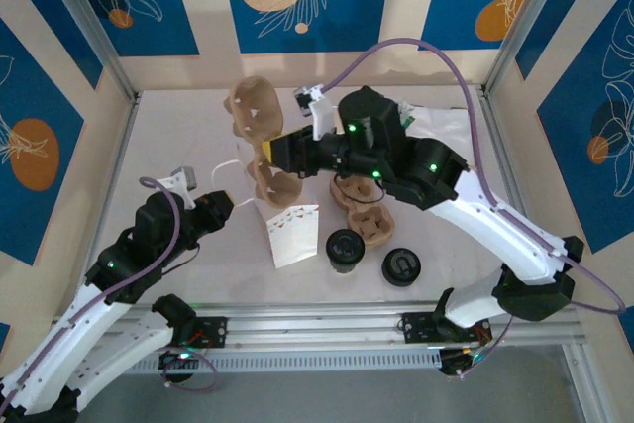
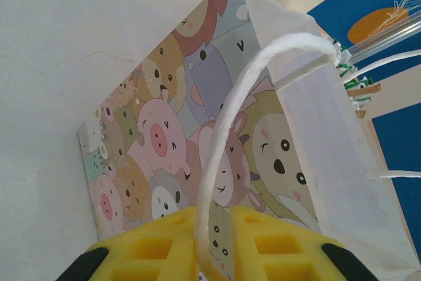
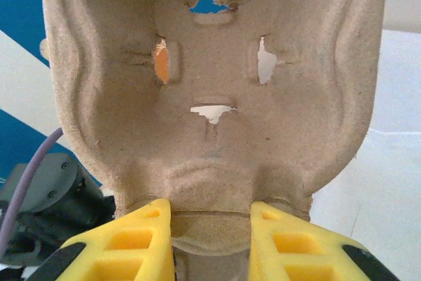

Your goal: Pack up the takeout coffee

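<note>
White table (image 1: 178,136), one takeout coffee (image 1: 344,248); left jaws part open around bag handle (image 2: 217,129); right jaws clamp one carrier (image 3: 210,64) (raised).

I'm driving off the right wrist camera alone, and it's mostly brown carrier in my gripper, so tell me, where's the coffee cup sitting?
Observer: Likely the black-lidded cup on the table, just right of the paper bag and nearer the arm bases than your carrier. A second black lid sits beside it.
Operator: Is anything holding that bag?
Observer: No, the left gripper is part open around its white handle.
</note>
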